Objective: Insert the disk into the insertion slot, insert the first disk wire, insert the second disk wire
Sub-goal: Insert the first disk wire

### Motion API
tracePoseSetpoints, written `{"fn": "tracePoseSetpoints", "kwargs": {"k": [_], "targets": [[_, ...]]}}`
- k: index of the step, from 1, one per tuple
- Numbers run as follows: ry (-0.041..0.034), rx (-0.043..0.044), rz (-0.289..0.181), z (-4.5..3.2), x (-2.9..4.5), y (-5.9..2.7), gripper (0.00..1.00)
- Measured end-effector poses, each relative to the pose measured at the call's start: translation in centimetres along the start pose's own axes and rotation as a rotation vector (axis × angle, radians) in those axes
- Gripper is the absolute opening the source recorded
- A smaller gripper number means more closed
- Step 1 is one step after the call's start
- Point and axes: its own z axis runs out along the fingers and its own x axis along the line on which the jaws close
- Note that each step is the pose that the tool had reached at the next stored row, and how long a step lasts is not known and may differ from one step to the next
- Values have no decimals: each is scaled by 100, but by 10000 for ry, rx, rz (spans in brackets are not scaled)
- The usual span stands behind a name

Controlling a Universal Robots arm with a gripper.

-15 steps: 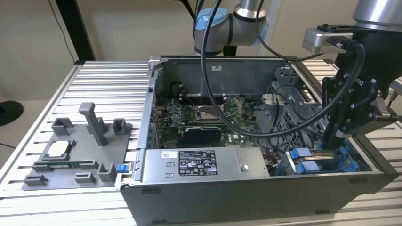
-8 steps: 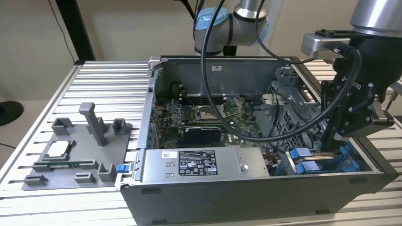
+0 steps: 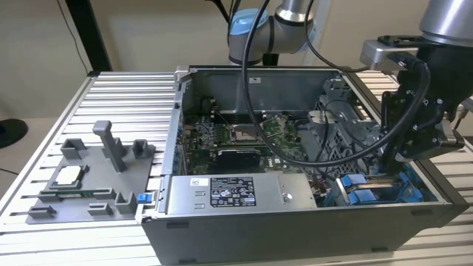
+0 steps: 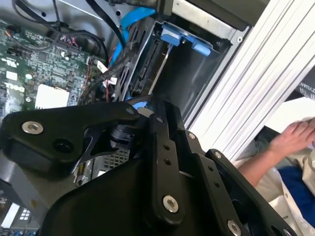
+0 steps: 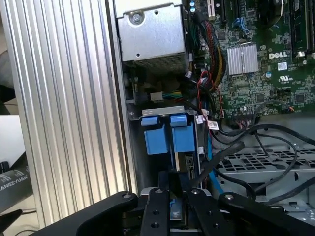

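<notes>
Reaching down into the near corner of the open computer case (image 3: 296,235) on the exterior view's right, the gripper (image 3: 390,163) hung just above the disk (image 3: 360,191). It was clenched, and its own black fingers showed in both wrist views.

The disk sat in the insertion slot (image 5: 157,110). Its blue carrier tabs were plain to see; the silver body showed between them. A blue cable (image 5: 208,160) and several black cables (image 5: 266,130) crossed just beside the slot, between it and the motherboard (image 3: 236,138).

The power supply (image 3: 229,194) lay along the near wall, to the exterior view's left of the disk. A grey fixture tray (image 3: 88,183) stood well apart on the bench (image 3: 126,100), at the exterior view's left. In the second wrist view a person's hand (image 4: 295,135) showed beyond the bench edge.
</notes>
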Motion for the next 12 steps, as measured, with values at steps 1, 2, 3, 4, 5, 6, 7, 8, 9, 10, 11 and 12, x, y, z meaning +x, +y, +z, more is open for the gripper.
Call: {"fn": "tracePoseSetpoints", "kwargs": {"k": [1, 2, 3, 4, 5, 6, 7, 8, 9, 10, 11, 12], "targets": [[-115, -10, 0, 0, -2, -17, 0], [-240, -23, 1, 1, -5, -35, 0], [-366, -38, 1, 1, -7, -53, 0], [-499, -54, 1, 2, -8, -70, 0], [-646, -73, 1, 3, -8, -83, 0], [-784, -92, 0, 3, -8, -92, 0], [-928, -112, 0, 5, -7, -100, 0], [-1078, -133, 0, 6, -6, -107, 0], [-1208, -151, -1, 6, -7, -111, 0], [-1314, -163, 0, 9, -7, -113, 0], [-1386, -172, 1, 11, -8, -115, 0], [-1409, -174, 1, 13, -9, -116, 0]]}}
